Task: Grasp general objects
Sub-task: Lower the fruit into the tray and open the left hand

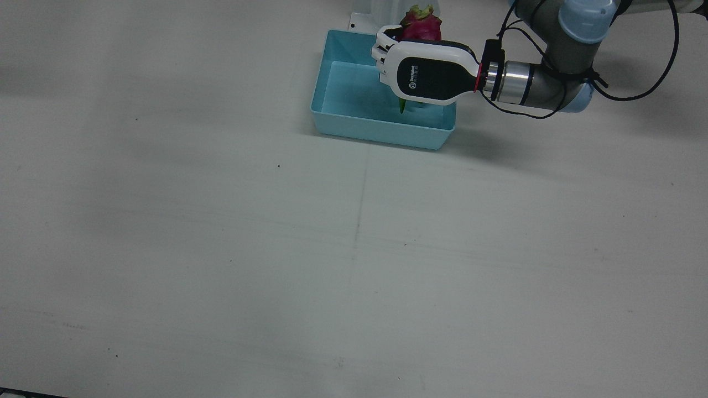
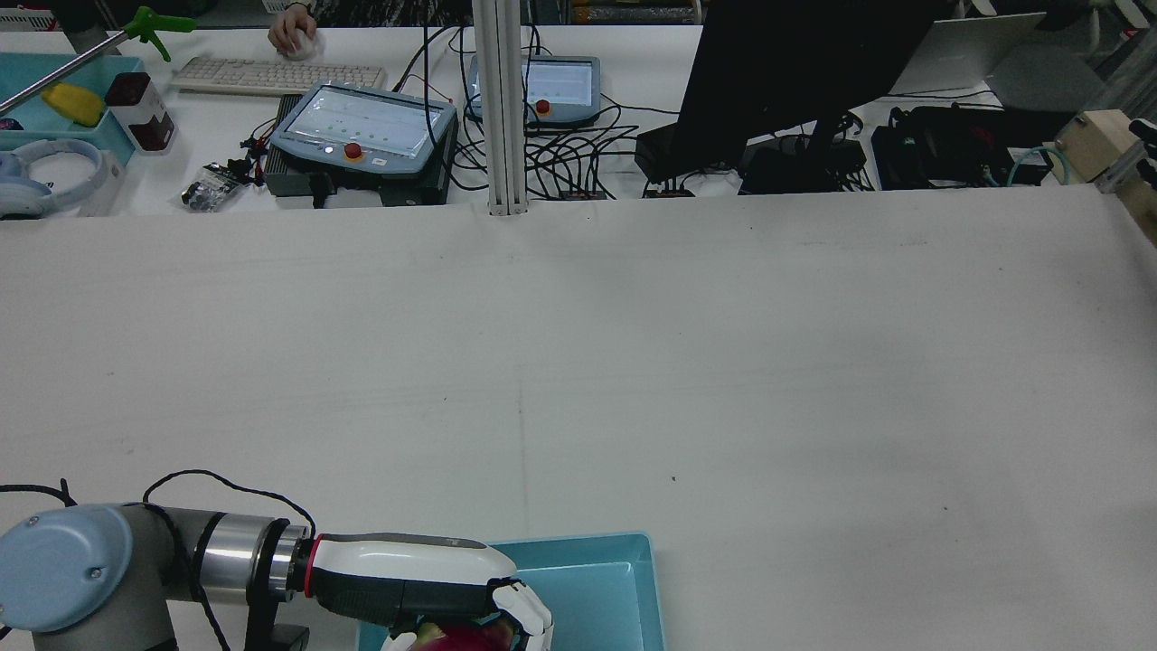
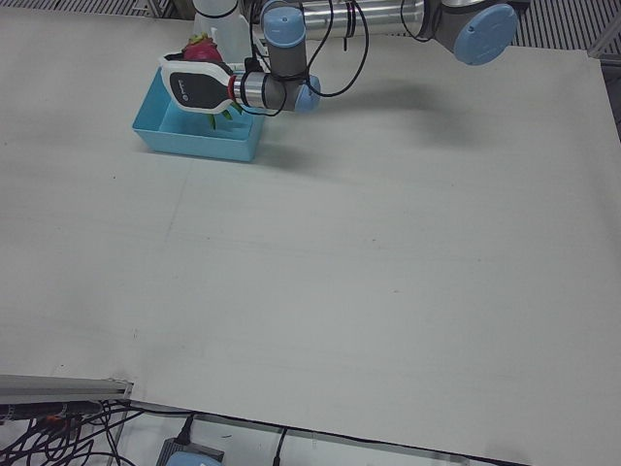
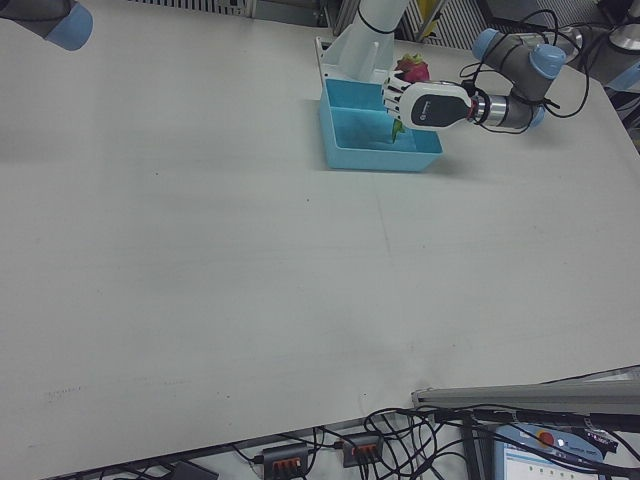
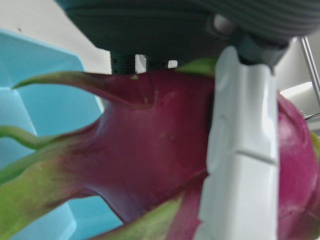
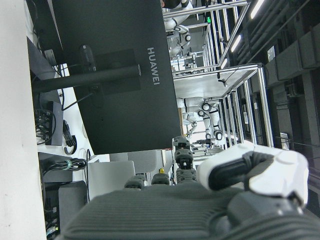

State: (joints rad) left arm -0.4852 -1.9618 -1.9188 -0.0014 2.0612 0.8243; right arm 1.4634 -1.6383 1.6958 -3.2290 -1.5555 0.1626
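Observation:
My left hand (image 1: 426,72) is shut on a pink dragon fruit (image 1: 421,25) with green scales and holds it above the back right part of a light blue bin (image 1: 381,131). A green scale tip hangs below the hand, over the bin's floor. The rear view shows the hand (image 2: 407,588) over the bin (image 2: 597,561) at the bottom edge. In the left hand view a white finger (image 5: 245,150) presses across the fruit (image 5: 150,150). My right hand (image 6: 250,175) shows only in its own view, raised and holding nothing; its finger pose is unclear.
A white arm pedestal (image 4: 365,30) stands just behind the bin. Beyond the table's far edge are a black monitor (image 2: 795,63), cables and control tablets (image 2: 362,127). The white tabletop (image 1: 354,249) spreads wide in front of the bin.

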